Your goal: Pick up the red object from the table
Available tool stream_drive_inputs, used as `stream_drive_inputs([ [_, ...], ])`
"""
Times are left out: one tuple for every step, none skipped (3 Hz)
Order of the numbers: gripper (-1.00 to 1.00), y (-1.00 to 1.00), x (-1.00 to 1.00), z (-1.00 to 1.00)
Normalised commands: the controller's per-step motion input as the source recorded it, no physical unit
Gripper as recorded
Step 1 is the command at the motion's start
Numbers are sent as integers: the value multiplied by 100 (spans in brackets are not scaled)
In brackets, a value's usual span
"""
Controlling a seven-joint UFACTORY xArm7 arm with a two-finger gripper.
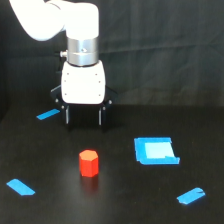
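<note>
**Tool spread wide above one red block**

The tool [83, 116] hung with its two fingers spread wide and nothing between them, tips just above the table [120, 200]. One red block [89, 163] stood upright on the table, nearer the camera than the tool and apart from it. Four blue pieces lay around: one strip [48, 114], one flat square, two slips [20, 187] [191, 196].
</note>
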Motion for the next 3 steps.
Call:
stream_drive_inputs([
  [95, -90, 41, 27],
  [97, -90, 18, 17],
  [100, -94, 5, 30],
])
